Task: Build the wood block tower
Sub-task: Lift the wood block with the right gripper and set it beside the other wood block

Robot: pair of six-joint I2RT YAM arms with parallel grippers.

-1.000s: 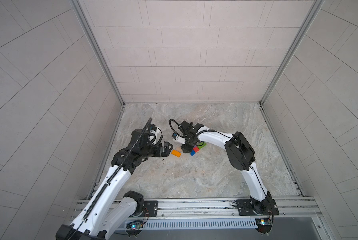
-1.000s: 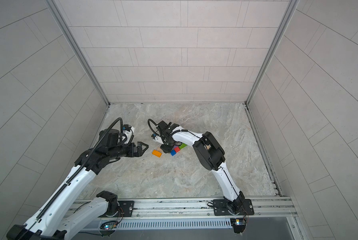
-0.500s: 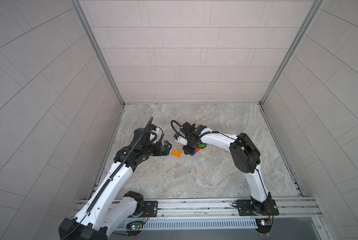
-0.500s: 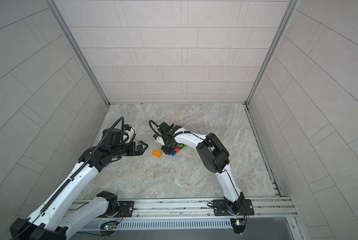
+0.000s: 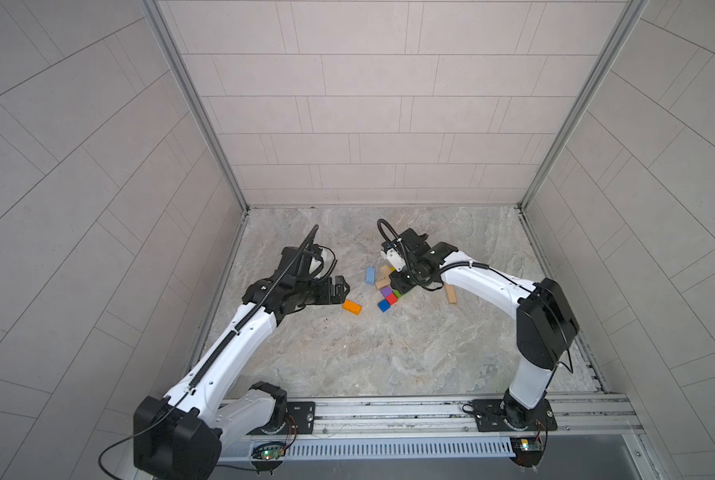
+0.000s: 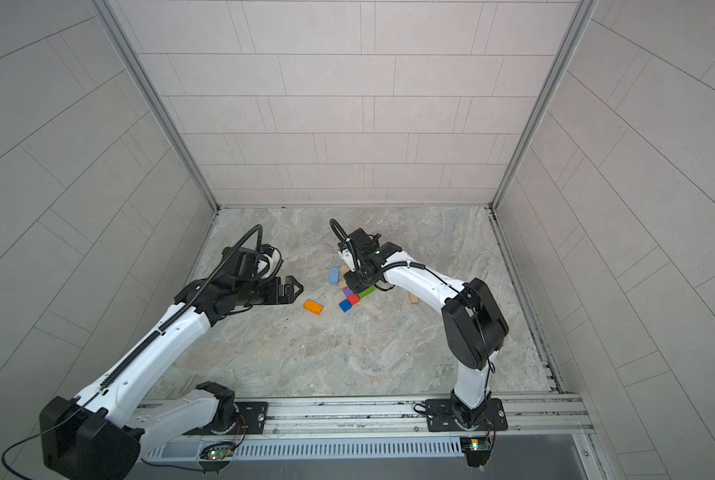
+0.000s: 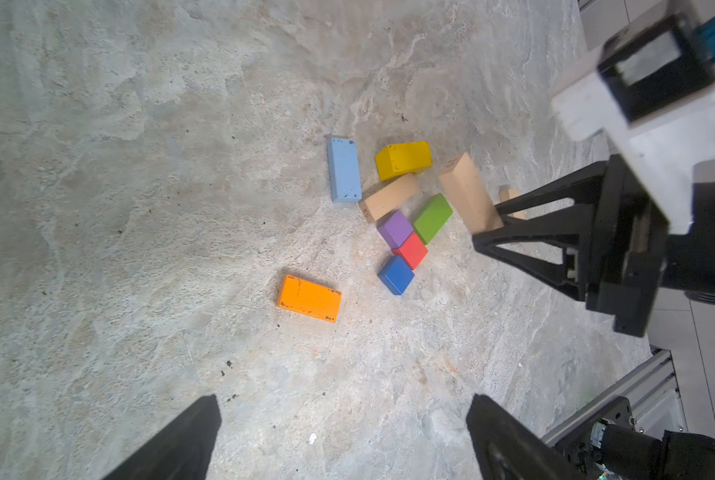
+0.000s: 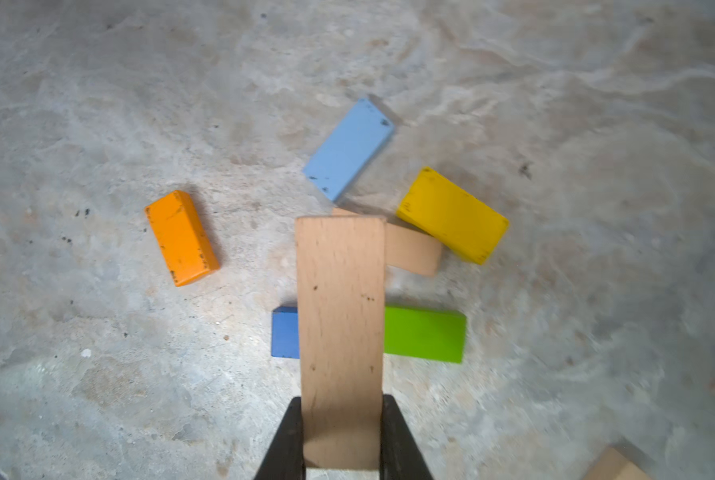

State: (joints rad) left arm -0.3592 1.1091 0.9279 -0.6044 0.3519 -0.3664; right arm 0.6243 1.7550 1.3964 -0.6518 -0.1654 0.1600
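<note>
Right gripper (image 8: 341,405) clamps one end of a tan oblong (image 8: 339,299), holding it lifted over the loose wood blocks (image 7: 395,228) on the table (image 7: 140,208), presumably as the tower base, while the left gripper (image 7: 343,405) hovers wide open and empty near the orange oblong (image 7: 309,298).

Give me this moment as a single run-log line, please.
right pincer: shut on tan block, held above the others | left pincer: open, empty | other blocks: scattered, nothing stacked yet

White arms (image 5: 243,347), black joints (image 5: 545,328), cables (image 5: 383,227)
</note>
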